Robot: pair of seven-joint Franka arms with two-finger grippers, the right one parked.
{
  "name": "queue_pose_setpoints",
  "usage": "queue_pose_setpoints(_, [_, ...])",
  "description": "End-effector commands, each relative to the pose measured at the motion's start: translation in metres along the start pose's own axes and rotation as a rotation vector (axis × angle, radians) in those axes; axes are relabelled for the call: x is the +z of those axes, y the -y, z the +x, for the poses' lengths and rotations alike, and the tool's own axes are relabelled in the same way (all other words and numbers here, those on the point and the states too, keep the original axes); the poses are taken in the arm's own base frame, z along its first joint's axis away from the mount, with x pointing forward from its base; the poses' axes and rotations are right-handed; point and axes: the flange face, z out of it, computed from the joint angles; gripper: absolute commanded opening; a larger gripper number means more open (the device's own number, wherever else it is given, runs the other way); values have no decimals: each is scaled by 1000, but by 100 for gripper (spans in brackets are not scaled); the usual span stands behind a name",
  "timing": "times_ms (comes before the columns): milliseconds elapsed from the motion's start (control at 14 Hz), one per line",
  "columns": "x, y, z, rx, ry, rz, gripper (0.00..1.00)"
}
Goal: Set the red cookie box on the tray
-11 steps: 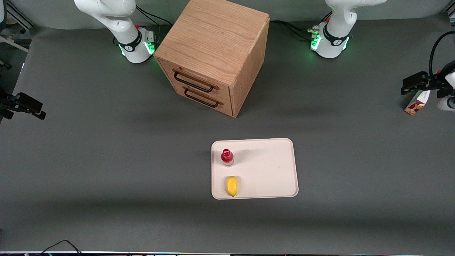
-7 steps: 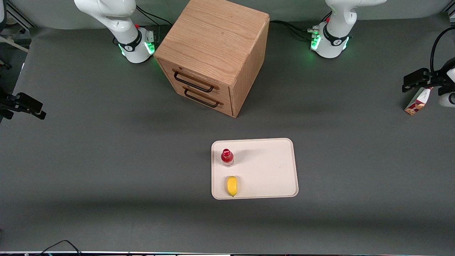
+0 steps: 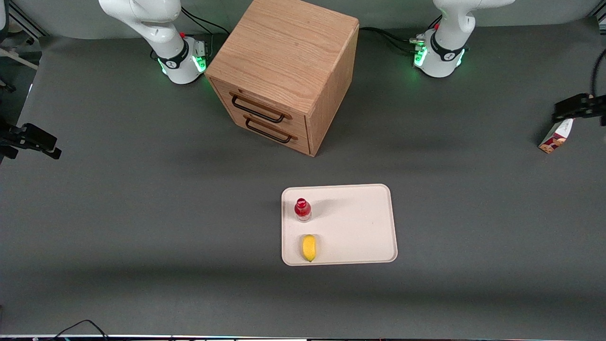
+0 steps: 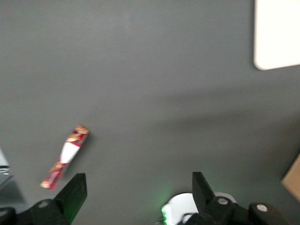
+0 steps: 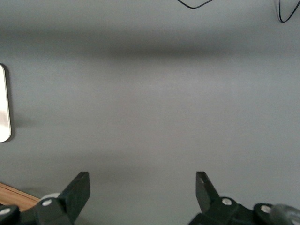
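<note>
The gripper (image 4: 136, 199) is hanging above the bare table (image 4: 154, 93) at the working arm's end, its fingers (image 4: 75, 194) spread wide and gripping nothing. The wrist view is showing both fingers, the whole box (image 4: 64, 156) lying flat on the table, and one corner of the tray (image 4: 277, 35). The front view is catching only a dark part of the gripper (image 3: 578, 107) at the frame's edge, above the box (image 3: 555, 137), partly covering it. That view alone is showing the full tray (image 3: 360, 222), well apart from the box, carrying a bottle (image 3: 302, 210) and a banana (image 3: 308, 247), with the cabinet (image 3: 286, 71) farther from the camera.
</note>
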Motion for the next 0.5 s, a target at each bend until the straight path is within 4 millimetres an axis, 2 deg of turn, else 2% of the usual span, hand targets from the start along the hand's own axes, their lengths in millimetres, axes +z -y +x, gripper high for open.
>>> queue_pose_setpoints(0, [10,57,-25,123,35,12,100])
queue_pose_setpoints(71, [21,82,-34,161,49,-2,100])
queue_pose_setpoints(286, [94,171,-70,286,63,-55,100])
queue_pose_setpoints(429, [139,208,-87,353,35,-47,100])
